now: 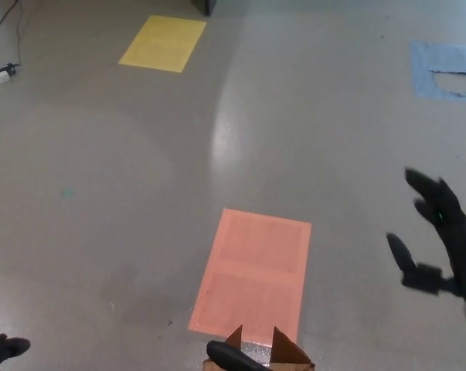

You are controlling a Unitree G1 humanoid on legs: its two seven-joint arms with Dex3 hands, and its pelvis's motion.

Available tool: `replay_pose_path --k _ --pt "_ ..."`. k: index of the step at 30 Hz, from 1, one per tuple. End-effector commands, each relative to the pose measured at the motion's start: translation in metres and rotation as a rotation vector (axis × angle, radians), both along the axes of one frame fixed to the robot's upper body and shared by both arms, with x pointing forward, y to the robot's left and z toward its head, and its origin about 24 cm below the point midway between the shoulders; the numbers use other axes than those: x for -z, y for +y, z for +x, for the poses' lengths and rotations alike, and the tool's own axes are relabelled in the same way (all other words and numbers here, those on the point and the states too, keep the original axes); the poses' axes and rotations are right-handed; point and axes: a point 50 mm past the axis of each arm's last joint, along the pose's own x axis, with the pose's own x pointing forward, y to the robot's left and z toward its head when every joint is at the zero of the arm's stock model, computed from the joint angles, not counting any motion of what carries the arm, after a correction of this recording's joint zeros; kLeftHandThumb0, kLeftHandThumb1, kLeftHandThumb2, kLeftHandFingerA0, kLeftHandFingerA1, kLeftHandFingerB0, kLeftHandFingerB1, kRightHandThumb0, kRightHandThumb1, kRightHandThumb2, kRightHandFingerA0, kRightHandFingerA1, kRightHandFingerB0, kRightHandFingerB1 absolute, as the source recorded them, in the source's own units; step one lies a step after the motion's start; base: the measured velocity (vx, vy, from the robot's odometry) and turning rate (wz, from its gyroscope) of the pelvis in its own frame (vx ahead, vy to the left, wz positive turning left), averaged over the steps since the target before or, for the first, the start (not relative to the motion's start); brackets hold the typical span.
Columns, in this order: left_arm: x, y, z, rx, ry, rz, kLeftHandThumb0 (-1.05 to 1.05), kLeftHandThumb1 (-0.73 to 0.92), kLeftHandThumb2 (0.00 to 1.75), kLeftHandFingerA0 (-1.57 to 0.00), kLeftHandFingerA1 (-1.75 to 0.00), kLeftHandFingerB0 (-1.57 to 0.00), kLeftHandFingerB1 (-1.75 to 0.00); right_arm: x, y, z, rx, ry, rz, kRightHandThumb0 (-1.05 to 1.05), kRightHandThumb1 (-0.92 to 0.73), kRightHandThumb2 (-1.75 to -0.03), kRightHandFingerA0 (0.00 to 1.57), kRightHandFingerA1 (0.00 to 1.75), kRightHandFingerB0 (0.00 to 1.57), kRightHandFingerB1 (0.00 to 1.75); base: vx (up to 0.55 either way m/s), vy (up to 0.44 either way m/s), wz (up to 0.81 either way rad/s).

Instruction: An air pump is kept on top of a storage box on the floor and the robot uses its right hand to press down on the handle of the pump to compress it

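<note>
At the far left bottom corner we see a dark tip of our left hand [5, 349]; too little shows to tell whether it is open or shut. On the floor [101, 193] lie a yellow sheet [163, 43] far off and an orange sheet [252, 272] just ahead of the box [260, 357]. The box shows only as brown flaps and a strip of silver tape at the bottom edge, and on it sits the pump handle [236, 358], a black rounded bar cut off by the frame. We cannot see the pump's barrel or base at all. A blue patch [445, 69] lies at the upper right.

Our right hand [437, 239] hangs at the right edge, well apart from the handle, fingers spread wide and holding nothing.

The risk we judge greatest: the handle sits at the very edge of our sight, so we could come down off centre, slide off the rounded bar, and tip the pump from the box. Pressing at a slant could shove the light cardboard sideways too.
</note>
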Motion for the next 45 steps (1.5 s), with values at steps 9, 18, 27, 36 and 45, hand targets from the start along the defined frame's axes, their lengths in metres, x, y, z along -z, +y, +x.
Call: replay_pose_path --k 9,18,27,36,45 --pt "-0.018 0.017 0.014 -0.062 -0.034 0.024 -0.31 0.62 1.11 -0.01 -0.47 -0.01 -0.46 0.096 -0.069 -0.048 0.347 0.631 -0.064 -0.69 -0.68 -0.98 0.03 0.35 0.06 0.34 0.00 0.000 0.00" --pt "-0.011 0.024 0.003 -0.108 0.002 0.015 -0.31 0.62 1.11 0.00 -0.47 0.00 -0.46 0.120 -0.072 -0.080 0.260 0.874 -0.086 -0.80 -0.80 -1.05 0.07 0.22 0.07 0.20 0.00 0.000 0.00" --pt "-0.005 0.026 -0.001 -0.154 0.022 0.008 -0.55 0.84 0.65 -0.22 -0.33 -0.16 -0.29 0.121 -0.074 -0.082 0.232 0.891 -0.080 -0.80 -0.81 -1.06 0.06 0.21 0.07 0.20 0.00 0.000 0.00" --pt "-0.006 0.032 -0.002 -0.248 -0.013 -0.002 -0.52 0.83 0.65 -0.23 -0.35 -0.17 -0.29 0.117 -0.075 -0.077 0.200 0.890 -0.084 -0.80 -0.80 -1.05 0.07 0.23 0.07 0.20 0.00 0.000 0.00" --pt "-0.005 0.034 -0.004 -0.263 -0.007 -0.006 -0.52 0.84 0.65 -0.23 -0.34 -0.15 -0.29 0.118 -0.073 -0.076 0.197 0.894 -0.061 -0.81 -0.78 -1.04 0.06 0.22 0.06 0.18 0.00 0.000 0.00"
